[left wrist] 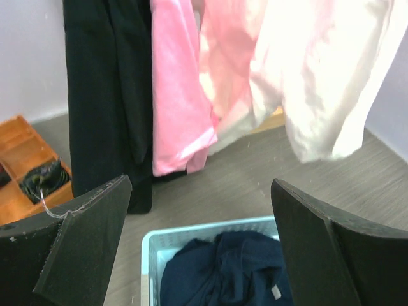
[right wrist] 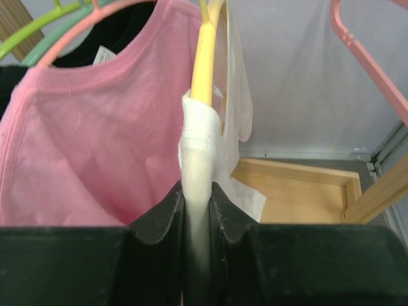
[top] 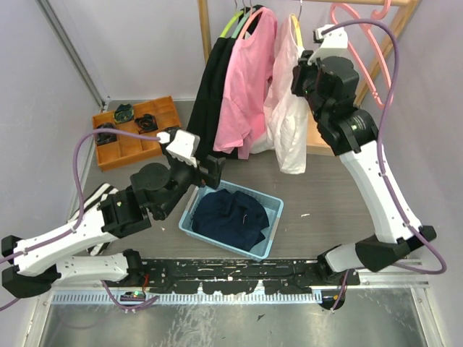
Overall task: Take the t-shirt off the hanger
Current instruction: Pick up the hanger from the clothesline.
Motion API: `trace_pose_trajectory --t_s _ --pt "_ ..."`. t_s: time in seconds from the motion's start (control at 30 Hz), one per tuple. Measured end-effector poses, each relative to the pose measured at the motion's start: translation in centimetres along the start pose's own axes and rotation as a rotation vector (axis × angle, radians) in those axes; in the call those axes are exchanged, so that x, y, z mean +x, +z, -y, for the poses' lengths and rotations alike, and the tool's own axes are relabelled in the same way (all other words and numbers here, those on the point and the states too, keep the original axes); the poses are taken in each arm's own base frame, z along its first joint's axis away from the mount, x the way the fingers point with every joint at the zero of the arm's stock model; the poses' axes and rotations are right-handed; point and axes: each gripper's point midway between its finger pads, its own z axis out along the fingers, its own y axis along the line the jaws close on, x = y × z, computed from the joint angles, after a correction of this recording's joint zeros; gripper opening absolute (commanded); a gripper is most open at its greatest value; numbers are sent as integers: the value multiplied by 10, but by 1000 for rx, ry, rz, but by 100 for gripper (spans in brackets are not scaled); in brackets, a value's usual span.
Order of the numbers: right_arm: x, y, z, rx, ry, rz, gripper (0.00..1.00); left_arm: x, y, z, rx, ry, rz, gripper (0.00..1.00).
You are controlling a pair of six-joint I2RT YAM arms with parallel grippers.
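Observation:
A white t-shirt [top: 288, 119] hangs on a yellow hanger [right wrist: 205, 51] at the right of the rack, beside a pink t-shirt [top: 246, 79] and a black garment [top: 214, 94]. My right gripper [right wrist: 196, 191] is shut on the white shirt's shoulder fabric [right wrist: 199, 143] where it wraps the hanger arm; in the top view it is at the shirt's upper right edge [top: 302, 72]. My left gripper [left wrist: 197, 242] is open and empty, well above the table, facing the hanging clothes. In the top view it sits at the blue basket's upper left corner.
The light blue basket [top: 189, 213] holds a dark navy garment [top: 231, 217]. An orange tray [top: 108, 155] with small dark items stands at the back left. Empty pink hangers [top: 362, 29] hang at the right of the wooden rack [top: 205, 29]. A wooden base board [right wrist: 299, 191] lies under the rack.

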Motion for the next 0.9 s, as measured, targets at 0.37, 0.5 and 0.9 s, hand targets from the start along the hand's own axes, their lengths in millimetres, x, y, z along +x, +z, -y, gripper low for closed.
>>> trace_pose_trajectory --t_s 0.37,0.5,0.9 --pt "3 -74 19 -61 27 37 1 -86 40 3 17 -18 132 98" --pt "9 -101 23 -99 46 63 1 -116 73 13 46 -27 160 98" --pt "39 -138 19 -210 101 92 1 -150 167 36 174 -124 168 98"
